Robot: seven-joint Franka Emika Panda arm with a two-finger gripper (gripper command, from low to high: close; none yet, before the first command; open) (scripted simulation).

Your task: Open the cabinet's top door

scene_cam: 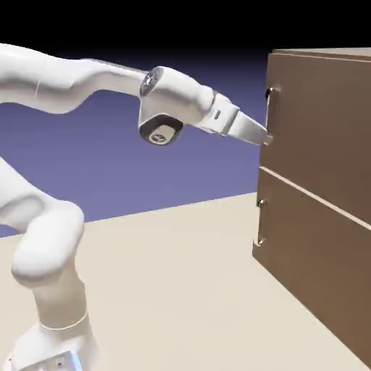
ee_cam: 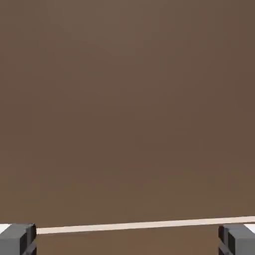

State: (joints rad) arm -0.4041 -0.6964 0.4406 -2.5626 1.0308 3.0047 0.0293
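Exterior view: your gripper reaches right and slants down to the left edge of the cabinet, its tips at the lower end of the top door's handle. You cannot tell from here whether they touch it. The top door lies to the right, above the lower door, which has its own upright handle at its left edge.

Hand view: your fingertips stand wide apart at the bottom left and right, with nothing seen held between them. Brown panel fills the view, crossed low down by a pale, slightly tilted seam.
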